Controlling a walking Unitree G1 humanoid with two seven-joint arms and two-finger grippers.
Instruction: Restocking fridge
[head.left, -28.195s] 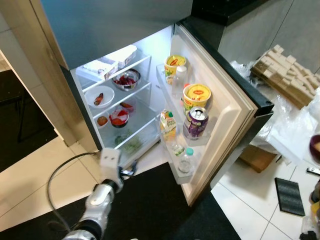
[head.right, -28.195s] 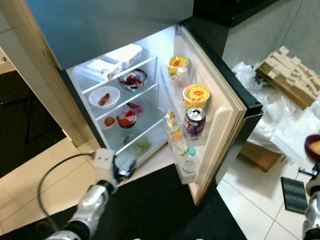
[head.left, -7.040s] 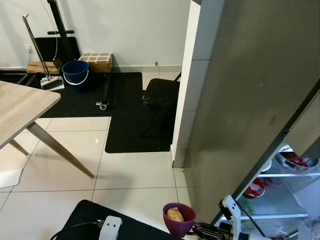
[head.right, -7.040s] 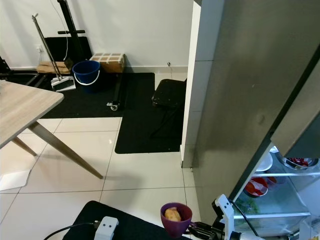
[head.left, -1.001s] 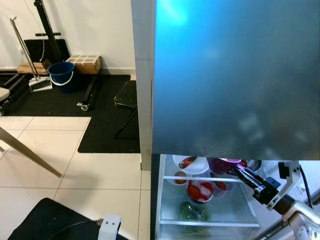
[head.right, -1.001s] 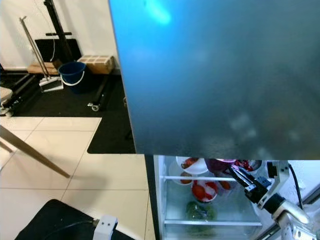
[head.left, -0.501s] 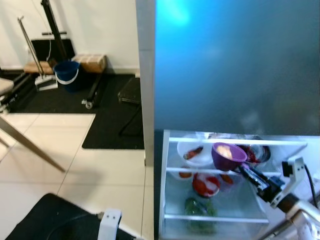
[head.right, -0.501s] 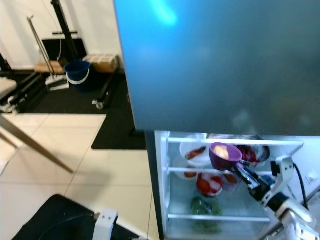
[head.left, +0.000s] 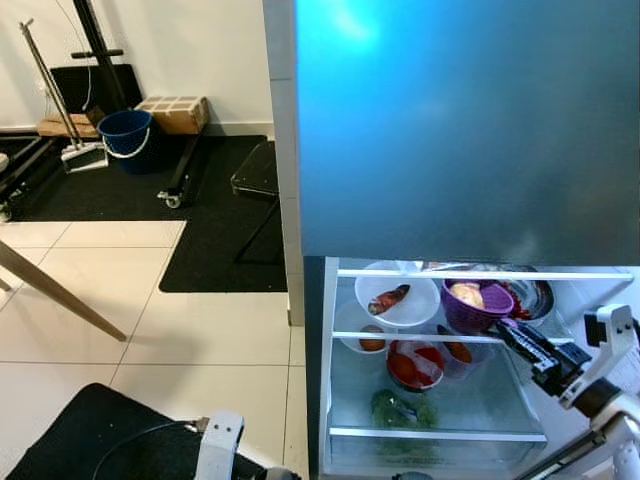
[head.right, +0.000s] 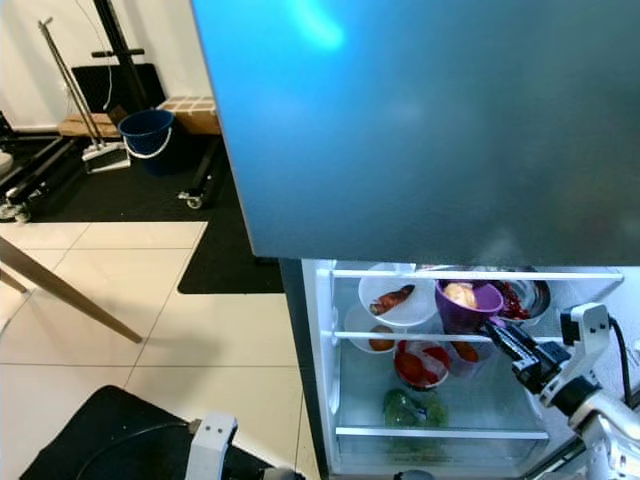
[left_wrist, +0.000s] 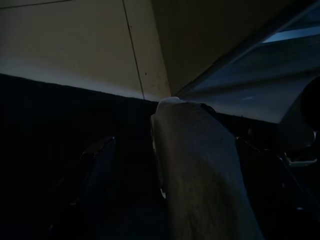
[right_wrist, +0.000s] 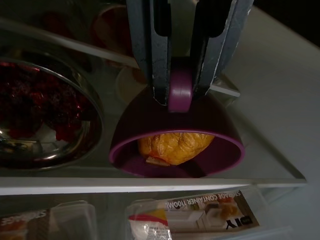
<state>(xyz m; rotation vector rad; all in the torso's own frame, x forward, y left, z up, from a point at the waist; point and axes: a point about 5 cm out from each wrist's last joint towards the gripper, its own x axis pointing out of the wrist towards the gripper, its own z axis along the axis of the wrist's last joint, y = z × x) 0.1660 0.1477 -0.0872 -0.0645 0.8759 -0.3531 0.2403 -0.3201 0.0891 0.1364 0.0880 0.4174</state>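
Open fridge (head.right: 330, 350), purple bowl (head.right: 466, 305) on shelf, right pincer (head.right: 497, 335) at its handle

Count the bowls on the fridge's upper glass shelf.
3: white bowl on the left, purple bowl in the middle held by the right gripper, steel bowl on the right. Others may be hidden.

Your right arm reaches in from about 4 o'clock, its silver forearm low at the corner and its white wrist block raised behind the right gripper (head.left: 522, 341). The two long black fingers (right_wrist: 160, 55) point toward 10 o'clock and are closed on the handle tab of the purple bowl (right_wrist: 177, 135), one finger on each side of it. Your left arm hangs low at about 7 o'clock with only its wrist block (head.left: 220, 445) visible. The left wrist view is very dark; its fingers cannot be made out with any confidence.
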